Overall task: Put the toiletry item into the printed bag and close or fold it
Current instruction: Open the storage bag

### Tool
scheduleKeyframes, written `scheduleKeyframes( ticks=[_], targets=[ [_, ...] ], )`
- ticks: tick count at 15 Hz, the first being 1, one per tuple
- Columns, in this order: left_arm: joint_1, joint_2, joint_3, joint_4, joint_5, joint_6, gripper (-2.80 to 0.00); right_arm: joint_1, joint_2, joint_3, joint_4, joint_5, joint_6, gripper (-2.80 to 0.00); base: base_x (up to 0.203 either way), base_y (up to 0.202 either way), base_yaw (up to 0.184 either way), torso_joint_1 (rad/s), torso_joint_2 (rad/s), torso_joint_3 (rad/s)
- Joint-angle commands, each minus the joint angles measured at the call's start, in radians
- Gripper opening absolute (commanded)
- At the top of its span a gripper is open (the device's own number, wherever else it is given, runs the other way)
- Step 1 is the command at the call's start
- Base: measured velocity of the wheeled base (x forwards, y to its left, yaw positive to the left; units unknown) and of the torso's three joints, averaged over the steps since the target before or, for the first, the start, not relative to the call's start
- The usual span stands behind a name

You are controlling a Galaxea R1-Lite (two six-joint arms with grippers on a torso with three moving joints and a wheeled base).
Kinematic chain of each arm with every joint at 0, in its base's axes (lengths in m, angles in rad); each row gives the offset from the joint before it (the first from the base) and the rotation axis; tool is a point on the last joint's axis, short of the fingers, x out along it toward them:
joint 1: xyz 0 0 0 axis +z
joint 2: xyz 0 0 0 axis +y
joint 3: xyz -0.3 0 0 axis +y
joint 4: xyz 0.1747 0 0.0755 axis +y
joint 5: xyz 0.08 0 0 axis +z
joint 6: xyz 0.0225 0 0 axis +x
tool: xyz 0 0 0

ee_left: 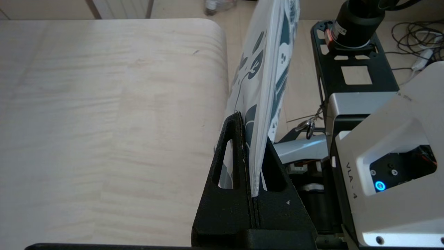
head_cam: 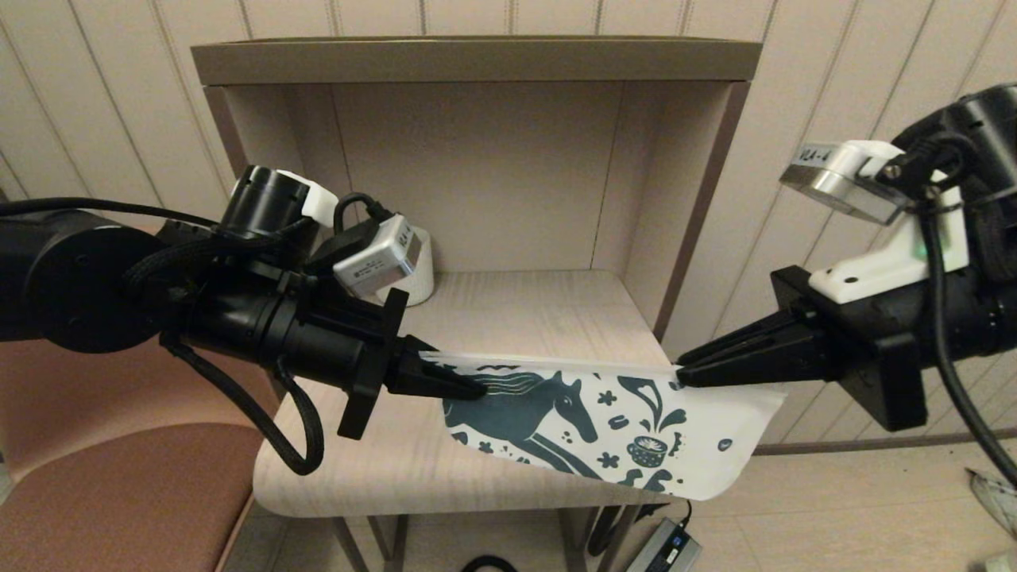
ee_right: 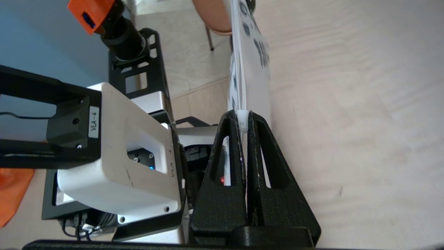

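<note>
The printed bag (head_cam: 604,421), white with a teal horse and flowers, hangs stretched between both grippers above the table's front edge. My left gripper (head_cam: 477,391) is shut on the left end of its top edge, and in the left wrist view the bag (ee_left: 267,69) runs out from between the fingers of the left gripper (ee_left: 253,128). My right gripper (head_cam: 682,373) is shut on the right end. In the right wrist view the right gripper (ee_right: 243,116) pinches the white zip slider (ee_right: 243,121) on the bag (ee_right: 256,69). The toiletry item is hidden from all views.
A white ribbed mug (head_cam: 419,274) stands at the back left of the wooden table (head_cam: 540,310), partly behind my left wrist. Panels wall in the table's back and sides. A brown chair (head_cam: 119,477) is at the left, and a power adapter (head_cam: 663,548) lies on the floor.
</note>
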Motion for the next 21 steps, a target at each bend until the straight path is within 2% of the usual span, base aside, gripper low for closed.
scheduleKeyframes(
  ticks=[1,8,15,18,21],
  targets=[
    [0.003,-0.003,-0.002,0.002,-0.005,0.005,-2.80,-0.037,-0.045,0.020,0.002,0.011,-0.004,-2.80,0.000,0.000,0.000,0.000,0.00,0.000],
    [0.021,-0.006,0.001,0.001,-0.003,0.006,-2.80,-0.097,-0.095,0.097,-0.020,0.037,-0.004,-2.80,0.000,0.000,0.000,0.000,0.00,0.000],
    [0.032,-0.006,0.002,-0.007,-0.005,0.006,-2.80,-0.099,-0.098,0.103,-0.024,0.039,-0.004,-2.80,0.000,0.000,0.000,0.000,0.00,0.000],
    [0.030,0.009,-0.006,-0.007,-0.005,0.005,-2.80,-0.079,-0.070,0.096,-0.033,0.038,-0.003,-2.80,0.000,0.000,0.000,0.000,0.00,0.000],
    [0.021,0.021,-0.018,-0.007,-0.005,0.002,-2.80,-0.024,-0.009,0.064,-0.072,0.040,0.005,-2.80,0.000,0.000,0.000,0.000,0.00,0.000]
  ],
)
